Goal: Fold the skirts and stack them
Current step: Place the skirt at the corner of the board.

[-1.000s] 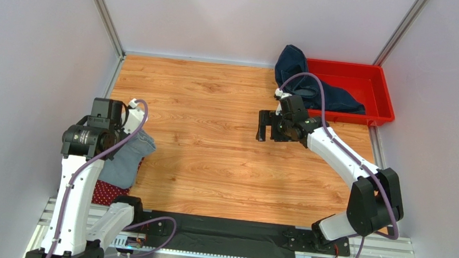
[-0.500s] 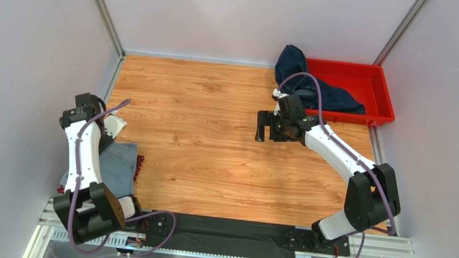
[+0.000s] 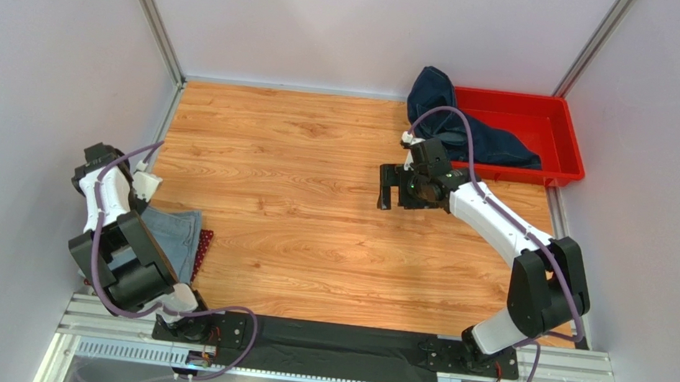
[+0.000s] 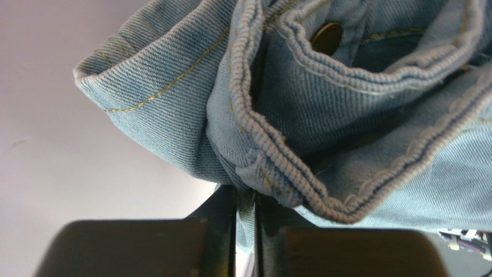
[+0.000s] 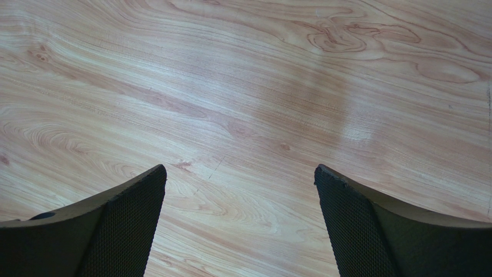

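Note:
My left gripper (image 3: 144,200) is at the table's near left edge, shut on a seam of the light blue-grey denim skirt (image 3: 174,236). In the left wrist view the jaws (image 4: 245,199) pinch a thin fold of this skirt (image 4: 358,115), whose brass button shows above. The dark red dotted skirt (image 3: 204,249) peeks out under the denim's right edge. The dark navy denim skirt (image 3: 458,127) hangs over the left rim of the red tray (image 3: 557,114). My right gripper (image 3: 389,186) is open and empty over bare wood (image 5: 239,173), in front of the navy skirt.
Grey walls close in the table on three sides; the left wall is right beside my left arm. A metal rail with the arm bases (image 3: 328,349) runs along the near edge. Wooden tabletop (image 3: 297,187) lies between the two arms.
My left arm has swung back toward the left wall, drawing the light denim skirt left with it. The red dotted skirt now shows only as a strip. The right arm barely moved.

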